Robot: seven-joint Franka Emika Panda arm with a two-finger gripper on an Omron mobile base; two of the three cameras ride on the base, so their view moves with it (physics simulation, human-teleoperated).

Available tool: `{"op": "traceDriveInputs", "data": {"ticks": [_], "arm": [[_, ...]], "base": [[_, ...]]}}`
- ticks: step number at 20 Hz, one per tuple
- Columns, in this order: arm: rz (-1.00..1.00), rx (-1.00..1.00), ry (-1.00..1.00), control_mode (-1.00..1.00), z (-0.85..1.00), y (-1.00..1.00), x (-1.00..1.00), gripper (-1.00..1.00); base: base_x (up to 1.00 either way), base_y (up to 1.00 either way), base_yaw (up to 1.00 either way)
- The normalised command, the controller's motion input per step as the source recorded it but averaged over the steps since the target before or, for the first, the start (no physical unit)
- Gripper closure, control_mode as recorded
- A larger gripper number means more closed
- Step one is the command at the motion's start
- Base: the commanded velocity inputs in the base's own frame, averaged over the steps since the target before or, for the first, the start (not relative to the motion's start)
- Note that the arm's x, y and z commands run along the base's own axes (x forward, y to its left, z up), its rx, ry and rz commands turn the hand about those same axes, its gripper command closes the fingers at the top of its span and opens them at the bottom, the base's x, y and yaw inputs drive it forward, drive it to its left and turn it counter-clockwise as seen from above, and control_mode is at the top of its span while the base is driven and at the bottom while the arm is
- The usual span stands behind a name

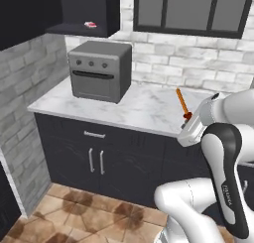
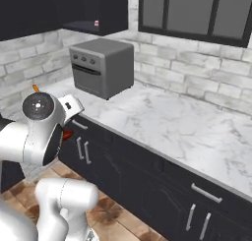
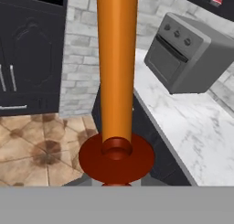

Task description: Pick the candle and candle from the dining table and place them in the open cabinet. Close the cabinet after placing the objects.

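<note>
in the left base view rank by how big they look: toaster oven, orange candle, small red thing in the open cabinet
1. toaster oven, by far the largest.
2. orange candle, thin and held nearer the camera in the gripper, so its look may flatter it.
3. small red thing, tiny, farthest away.

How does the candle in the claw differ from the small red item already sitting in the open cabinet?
The candle is a tall orange taper on a red base, held upright over the counter edge. The red item is small and flat, resting on the cabinet shelf; its identity is unclear. Both show red.
</note>
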Motion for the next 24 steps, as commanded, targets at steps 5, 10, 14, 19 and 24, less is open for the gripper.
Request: {"op": "traceDriveInputs", "data": {"ticks": [5,10,14,19,24], "arm": [[0.00,0.00,0.00,1.00,0.00,0.00,0.00,1.00],[0.00,0.00,0.00,1.00,0.00,0.00,0.00,1.00],[0.00,0.00,0.00,1.00,0.00,0.00,0.00,1.00],[0.00,0.00,0.00,1.00,0.00,0.00,0.00,1.00],[0.00,0.00,0.00,1.00,0.00,0.00,0.00,1.00]], "base": [[0.33,0.39,-0.23],[0.34,0.33,-0.23],[0.35,0.34,-0.22],[0.39,0.40,-0.21],[0.43,0.44,-0.19]]}}
